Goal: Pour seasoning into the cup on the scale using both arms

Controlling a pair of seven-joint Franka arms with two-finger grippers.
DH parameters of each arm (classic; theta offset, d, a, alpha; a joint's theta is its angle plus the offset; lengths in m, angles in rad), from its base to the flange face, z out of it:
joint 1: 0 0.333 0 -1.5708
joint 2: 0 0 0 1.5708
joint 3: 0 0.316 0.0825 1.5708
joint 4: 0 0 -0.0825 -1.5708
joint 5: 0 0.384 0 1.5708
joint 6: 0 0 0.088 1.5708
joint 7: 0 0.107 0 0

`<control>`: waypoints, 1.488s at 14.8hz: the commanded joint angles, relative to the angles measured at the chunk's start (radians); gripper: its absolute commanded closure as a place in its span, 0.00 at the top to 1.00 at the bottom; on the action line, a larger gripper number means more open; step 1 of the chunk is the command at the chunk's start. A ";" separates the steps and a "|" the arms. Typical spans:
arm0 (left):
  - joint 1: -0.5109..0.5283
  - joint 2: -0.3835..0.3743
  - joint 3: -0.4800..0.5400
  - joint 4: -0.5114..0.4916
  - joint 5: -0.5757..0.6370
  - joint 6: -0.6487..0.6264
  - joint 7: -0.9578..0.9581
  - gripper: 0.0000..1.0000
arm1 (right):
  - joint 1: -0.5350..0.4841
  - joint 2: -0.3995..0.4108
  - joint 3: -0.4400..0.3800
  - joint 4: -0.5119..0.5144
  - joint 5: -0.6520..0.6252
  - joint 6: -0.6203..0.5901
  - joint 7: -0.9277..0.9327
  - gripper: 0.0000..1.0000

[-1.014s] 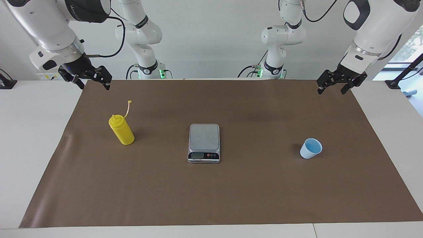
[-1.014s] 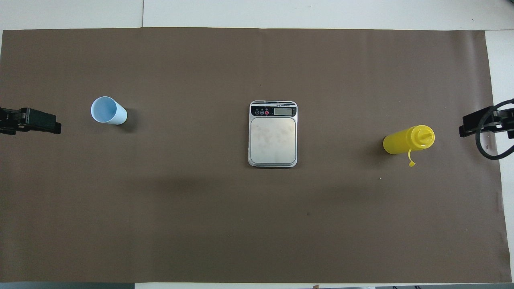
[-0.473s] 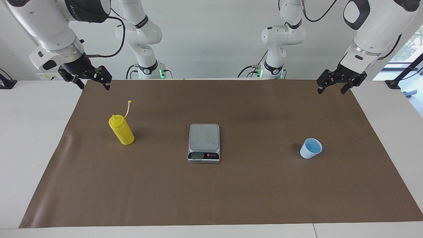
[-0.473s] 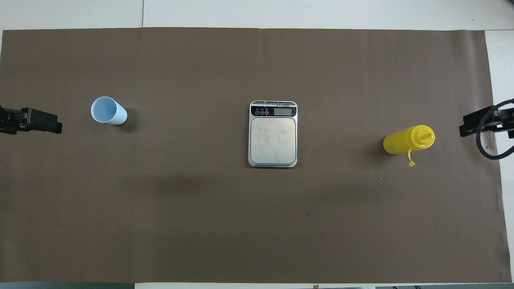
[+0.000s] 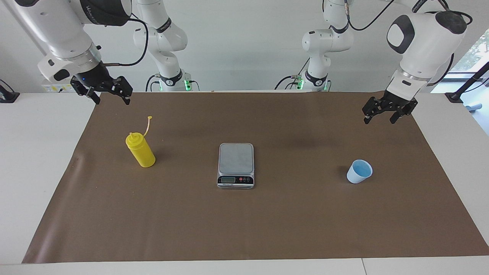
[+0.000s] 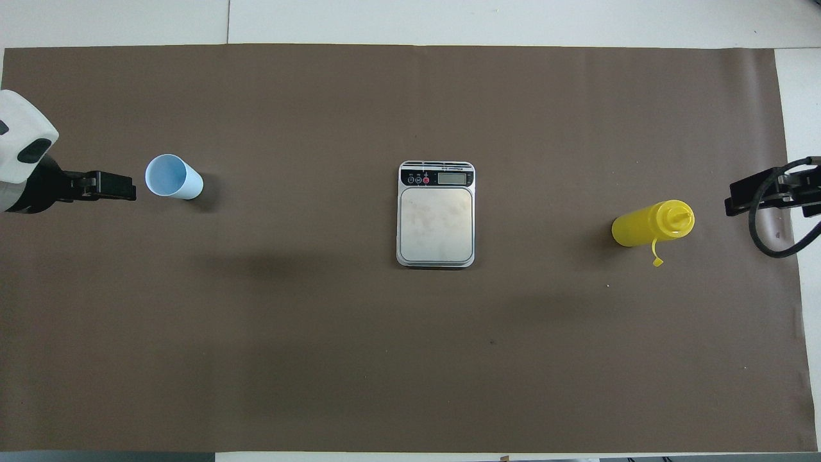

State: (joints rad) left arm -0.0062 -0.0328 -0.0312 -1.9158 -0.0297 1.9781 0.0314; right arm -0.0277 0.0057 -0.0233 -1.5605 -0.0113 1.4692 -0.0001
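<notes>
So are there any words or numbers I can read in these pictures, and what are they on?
Right arm: white lettering on its black band, too blurred to read.
Scale: tiny marks by the buttons and a display on its black strip, too small to read.
Yellow bottle: no writing visible.
Blue cup: no writing visible.
Nothing here can be read clearly.

Empty cup (image 5: pixel 359 172) beside bare scale (image 5: pixel 236 165)
</notes>
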 commanded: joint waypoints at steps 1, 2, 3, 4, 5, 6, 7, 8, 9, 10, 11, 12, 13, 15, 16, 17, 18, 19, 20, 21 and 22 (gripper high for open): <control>0.003 0.049 -0.001 -0.034 0.005 0.100 0.007 1.00 | -0.015 -0.013 0.003 -0.015 -0.002 0.016 0.093 1.00; 0.003 0.074 -0.001 -0.037 0.005 0.137 0.007 1.00 | -0.021 -0.012 0.002 -0.010 0.004 0.010 0.188 1.00; 0.003 0.089 -0.001 -0.058 0.004 0.169 0.005 1.00 | -0.035 -0.012 0.000 -0.012 0.026 0.003 0.292 1.00; 0.003 0.105 -0.001 -0.072 0.005 0.214 0.005 1.00 | -0.055 -0.012 -0.001 -0.013 0.043 0.000 0.371 1.00; 0.005 0.128 -0.001 -0.080 0.004 0.252 0.005 1.00 | -0.079 -0.012 -0.001 -0.015 0.074 0.000 0.437 1.00; 0.008 0.157 -0.001 -0.078 0.004 0.292 0.004 1.00 | -0.096 -0.012 -0.001 -0.018 0.112 0.002 0.518 1.00; 0.024 0.178 -0.001 -0.077 0.004 0.327 0.002 1.00 | -0.107 -0.013 -0.001 -0.023 0.126 0.005 0.605 1.00; 0.047 0.192 -0.001 -0.078 0.004 0.356 0.005 1.00 | -0.107 -0.016 -0.001 -0.033 0.139 0.008 0.708 1.00; 0.064 0.211 -0.001 -0.075 0.004 0.382 0.005 1.00 | -0.112 -0.016 -0.001 -0.039 0.175 0.011 0.818 1.00; 0.069 0.232 -0.001 -0.074 0.005 0.409 0.007 1.00 | -0.135 -0.018 -0.003 -0.050 0.227 0.014 0.923 1.00; 0.071 0.247 -0.001 -0.077 0.004 0.451 0.007 1.00 | -0.171 -0.024 -0.003 -0.076 0.293 0.035 1.039 1.00; 0.071 0.264 -0.001 -0.078 0.004 0.481 0.005 1.00 | -0.194 -0.032 -0.003 -0.107 0.342 0.058 1.104 1.00; 0.071 0.277 -0.001 -0.086 0.004 0.496 -0.001 1.00 | -0.219 -0.033 -0.003 -0.134 0.385 0.068 1.136 1.00; 0.054 0.297 -0.001 -0.104 0.004 0.519 -0.005 0.99 | -0.268 -0.020 -0.003 -0.174 0.471 0.101 1.155 1.00; 0.048 0.295 -0.001 -0.120 0.004 0.531 -0.005 0.88 | -0.288 -0.006 -0.003 -0.196 0.503 0.115 1.155 1.00; 0.048 0.292 -0.001 -0.126 0.004 0.525 -0.008 0.30 | -0.310 0.011 -0.003 -0.210 0.542 0.121 1.157 1.00; 0.051 0.289 -0.001 -0.134 0.004 0.524 -0.017 0.00 | -0.336 0.039 -0.004 -0.220 0.588 0.126 1.161 1.00; 0.057 0.286 -0.001 -0.141 0.004 0.525 -0.018 0.00 | -0.357 0.063 -0.004 -0.225 0.621 0.137 1.178 1.00; 0.061 0.286 -0.001 -0.140 0.004 0.525 -0.015 0.00 | -0.362 0.085 -0.004 -0.228 0.631 0.154 1.206 1.00; 0.061 0.286 -0.001 -0.141 0.004 0.527 -0.015 0.00 | -0.363 0.099 -0.003 -0.233 0.645 0.163 1.223 1.00; 0.052 0.280 -0.001 -0.141 0.004 0.524 -0.019 0.00 | -0.374 0.127 -0.004 -0.234 0.680 0.166 1.226 1.00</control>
State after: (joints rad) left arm 0.0570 0.2748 -0.0373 -2.0248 -0.0297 2.4787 0.0278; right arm -0.3837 0.0999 -0.0393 -1.7850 0.6127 1.6134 1.1863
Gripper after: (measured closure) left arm 0.537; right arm 0.000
